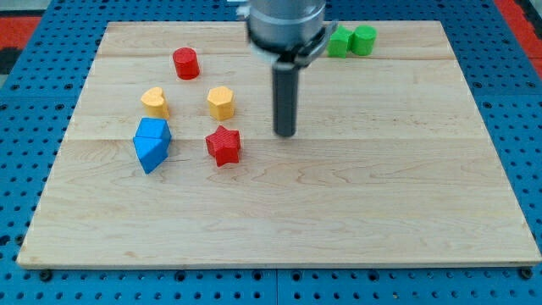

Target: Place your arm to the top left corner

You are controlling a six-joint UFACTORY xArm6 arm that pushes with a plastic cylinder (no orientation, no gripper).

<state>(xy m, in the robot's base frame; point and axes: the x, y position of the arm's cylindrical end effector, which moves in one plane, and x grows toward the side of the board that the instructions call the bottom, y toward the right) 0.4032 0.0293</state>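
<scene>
There is no pincer, only my tip (285, 134) near the bench (381, 212) middle. Going straight to the top left corner, it may knock the yellow block (221, 102) or red cylinder (185, 63).

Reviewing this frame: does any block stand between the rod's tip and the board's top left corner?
My tip sits right of the red star. On a straight line to the top left corner, the yellow block and the red cylinder lie on or near the path. The second yellow block lies below it.
</scene>
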